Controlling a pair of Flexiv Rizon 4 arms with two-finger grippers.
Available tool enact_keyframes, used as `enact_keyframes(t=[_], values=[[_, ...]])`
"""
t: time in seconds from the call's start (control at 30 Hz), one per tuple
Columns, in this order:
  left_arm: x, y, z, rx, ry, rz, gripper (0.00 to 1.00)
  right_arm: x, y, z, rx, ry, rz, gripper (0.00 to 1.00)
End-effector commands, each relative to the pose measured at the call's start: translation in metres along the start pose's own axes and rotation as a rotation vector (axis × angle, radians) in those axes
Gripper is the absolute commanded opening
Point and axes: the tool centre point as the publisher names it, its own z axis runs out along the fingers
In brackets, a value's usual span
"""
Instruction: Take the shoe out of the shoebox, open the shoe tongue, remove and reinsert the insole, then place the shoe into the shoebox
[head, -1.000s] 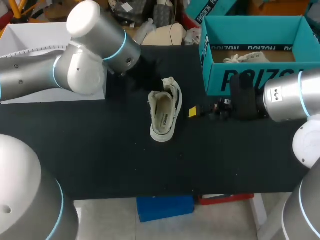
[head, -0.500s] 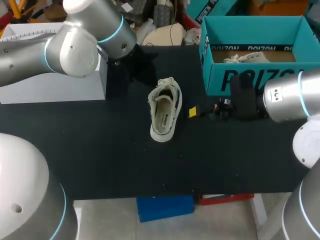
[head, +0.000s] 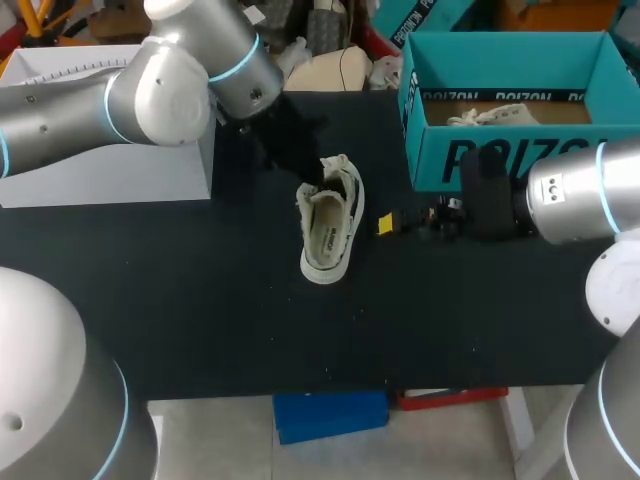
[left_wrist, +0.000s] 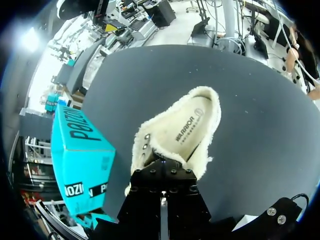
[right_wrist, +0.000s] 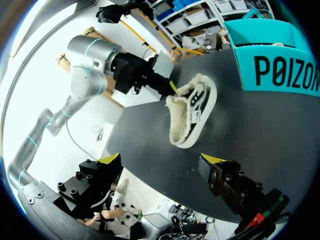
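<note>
Back down to the shoe's (head: 328, 225) open top the left gripper (head: 311, 179) is being brought (its grip cannot be told). The right gripper's (right_wrist: 161, 159) 2 fingers (right_wrist: 111, 159) are being held spread wide near the shoe, which is being left lying on the surface (head: 200, 300) outside the shoebox (head: 500, 150).

L arm (head: 60, 120), R arm (head: 575, 205): silver, light-blue joint rings; R claw (right_wrist: 161, 159) black, screws, yellow tips.
</note>
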Motion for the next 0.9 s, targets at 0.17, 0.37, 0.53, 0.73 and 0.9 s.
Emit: enact_keyframes(t=[0.17, 0.37, 0.53, 0.73, 0.9], values=[[0.012, -0.004, 0.033, 0.019, 0.042, -0.019, 0.0, 0.001, 0.0, 0.001, 0.0, -0.003, 0.001, 1.0], [0.024, -0.008, 0.04, 0.037, 0.057, -0.046, 0.0, 0.001, 0.0, 0.001, 0.0, -0.003, 0.001, 1.0], [0.021, -0.01, 0.021, 0.044, 0.046, -0.042, 0.0, 0.001, 0.0, 0.001, 0.0, -0.003, 0.001, 1.0], [0.015, -0.013, -0.023, 0.103, 0.051, -0.029, 0.0, 0.001, 0.0, 0.001, 0.0, -0.003, 0.001, 1.0], [0.004, -0.005, -0.023, 0.063, 0.003, -0.013, 0.0, 0.001, 0.0, 0.001, 0.0, -0.003, 0.001, 1.0]])
